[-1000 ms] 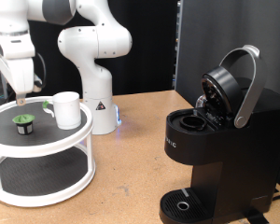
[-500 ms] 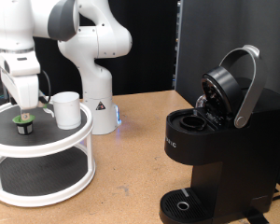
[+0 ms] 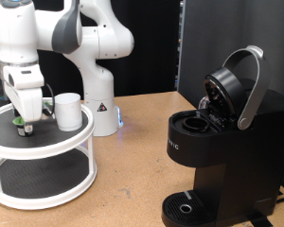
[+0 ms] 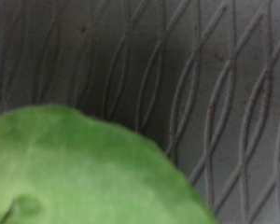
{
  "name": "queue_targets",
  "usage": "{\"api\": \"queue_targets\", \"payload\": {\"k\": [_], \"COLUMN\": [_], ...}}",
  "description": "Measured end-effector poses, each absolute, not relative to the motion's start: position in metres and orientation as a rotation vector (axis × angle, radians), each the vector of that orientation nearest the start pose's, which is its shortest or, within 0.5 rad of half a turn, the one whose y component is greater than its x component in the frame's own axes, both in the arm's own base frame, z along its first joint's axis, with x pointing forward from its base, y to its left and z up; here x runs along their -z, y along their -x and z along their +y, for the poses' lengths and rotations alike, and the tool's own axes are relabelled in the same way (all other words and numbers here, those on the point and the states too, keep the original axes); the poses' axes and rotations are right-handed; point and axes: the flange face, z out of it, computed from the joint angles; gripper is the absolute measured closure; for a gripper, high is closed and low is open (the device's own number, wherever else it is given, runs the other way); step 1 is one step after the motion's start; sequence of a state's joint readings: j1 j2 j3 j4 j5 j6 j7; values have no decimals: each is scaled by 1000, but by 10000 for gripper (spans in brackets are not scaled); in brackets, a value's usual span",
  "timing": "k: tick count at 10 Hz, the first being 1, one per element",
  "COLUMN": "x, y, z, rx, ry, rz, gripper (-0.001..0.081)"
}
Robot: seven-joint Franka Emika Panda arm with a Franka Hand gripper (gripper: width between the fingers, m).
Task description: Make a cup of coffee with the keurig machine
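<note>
The cup (image 3: 68, 111), white, stands on the top tier of a round white two-tier stand (image 3: 57, 145) at the exterior view's left. The small dark green-topped coffee pod (image 3: 26, 128) sits on the same tier to the cup's left. My gripper (image 3: 25, 120) is lowered right onto the pod, which its fingers partly hide. The wrist view shows the pod's green top (image 4: 84, 177) very close, over the tier's dark patterned mat (image 4: 196, 75). The keurig machine (image 3: 213, 151), black, stands at the right with its lid (image 3: 232, 87) raised and its pod chamber open.
The white arm base (image 3: 97, 90) stands behind the stand. The stand's lower tier (image 3: 43, 180) holds nothing visible. Wooden tabletop (image 3: 133, 161) lies between the stand and the machine. The machine's round drip tray (image 3: 186, 208) is bare.
My gripper has come down from above the stand's left side onto the coffee pod. The cup, stand and machine have not moved.
</note>
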State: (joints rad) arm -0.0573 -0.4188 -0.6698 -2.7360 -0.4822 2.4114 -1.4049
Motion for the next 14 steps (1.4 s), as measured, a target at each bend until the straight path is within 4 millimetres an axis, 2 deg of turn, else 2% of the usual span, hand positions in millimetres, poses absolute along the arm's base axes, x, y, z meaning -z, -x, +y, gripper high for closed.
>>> {"api": "queue_targets", "payload": {"k": [3, 4, 5, 6, 7, 9, 10, 14], "x": [-319, -319, -319, -319, -320, -325, -335, -395], "y": [-296, -296, -295, -295, -295, -292, -290, -292], "z": [-241, -240, -240, -241, -241, -242, -243, -249], "rx": [-58, -59, -60, -59, -60, -64, -55, -34], "ry": [2765, 2764, 2763, 2764, 2762, 2744, 2720, 2696], "rz": [-1648, -1647, -1644, -1643, -1637, -1596, -1568, -1558], "gripper": [3, 124, 124, 261, 344, 344, 344, 344]}}
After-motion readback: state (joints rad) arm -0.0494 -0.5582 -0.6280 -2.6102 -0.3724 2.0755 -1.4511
